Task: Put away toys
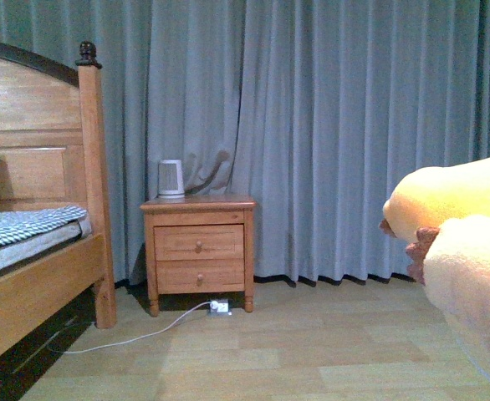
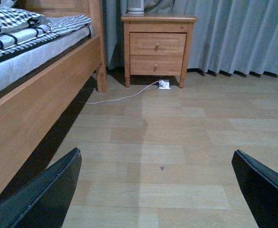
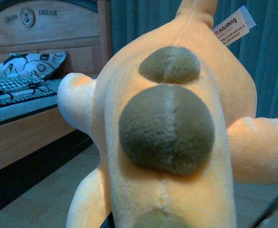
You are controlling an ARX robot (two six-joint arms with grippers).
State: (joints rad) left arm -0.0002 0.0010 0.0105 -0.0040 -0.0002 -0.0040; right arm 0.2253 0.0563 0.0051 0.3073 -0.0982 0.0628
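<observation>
Orange-yellow plush fills the right wrist view: the toy (image 3: 167,142) is carried clear of the floor, close in front of the right pincer, with its back turned to the camera so that the olive bumps (image 3: 166,128) and the white tag (image 3: 234,26) are seen. The right pincer itself is hidden behind the toy, so it cannot be told whether it is closed on the plush, though a grip is judged likely, since nothing else is seen bearing the toy. The left pincer (image 2: 156,154) is spread wide with nothing between its fingers (image 2: 49,194), low over the bare floor (image 2: 177,142). Ahead of it a nightstand (image 2: 158,45) with two drawers is seen, with a bed (image 2: 44,90) off to the left and a white cable (image 2: 120,98) lying on the boards between. The step in hand is judged to be the carry towards a storage place, which cannot be identified in these views. Soft stuffing slips easily from a grip, so a steady, unhurried carry is advised. The limbs should be kept off the floor and away from the cable, and the free pincer can be brought under the body if sagging is noticed
</observation>
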